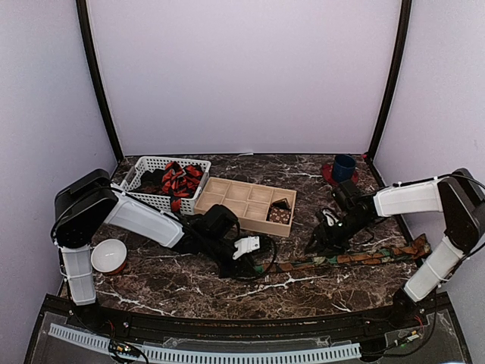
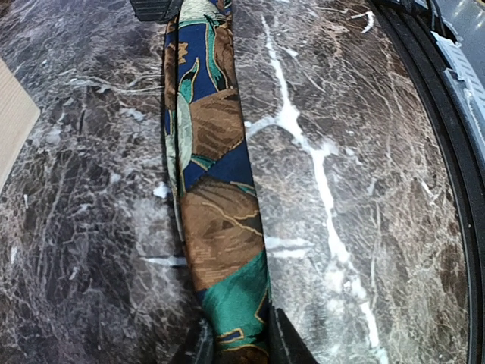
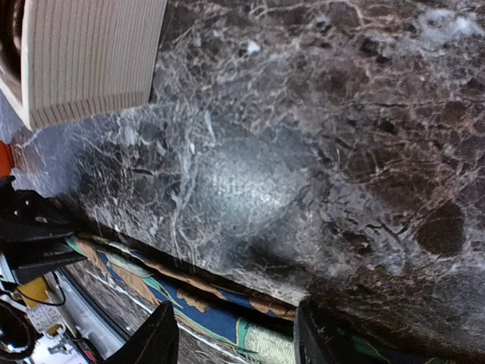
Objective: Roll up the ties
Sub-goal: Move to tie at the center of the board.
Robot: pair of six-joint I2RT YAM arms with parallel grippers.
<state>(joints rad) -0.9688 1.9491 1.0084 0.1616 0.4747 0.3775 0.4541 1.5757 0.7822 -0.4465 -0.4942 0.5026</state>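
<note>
Marble table (image 1: 189,284) fills my top view, dark with white veins. Along its near right part the tie (image 1: 356,258) lies flat and stretched out, brown-orange with green and blue patches. It runs from near the middle out to the foot of the right arm.

At the back left I see a white basket (image 1: 144,165) holding striped ties (image 1: 180,180), red and black, in a heap. Just beside it on the right sits a wooden tray (image 1: 236,214) with a rolled tie (image 1: 280,215) in its near right corner compartment.

My left gripper (image 2: 239,322) is at the tie's left end. On the wrist view its fingers (image 2: 203,345) stand narrow, pressed against both edges of the fabric, so it holds the tie.

My right gripper (image 3: 235,311) sits low over the tie further to the right. Its fingers (image 3: 155,337) are spread apart and the fabric passes under the gap. I cannot tell whether the tips touch it.

A white bowl (image 1: 110,255) sits by the left arm, and a blue cup (image 1: 344,167) stands at the back right.
</note>
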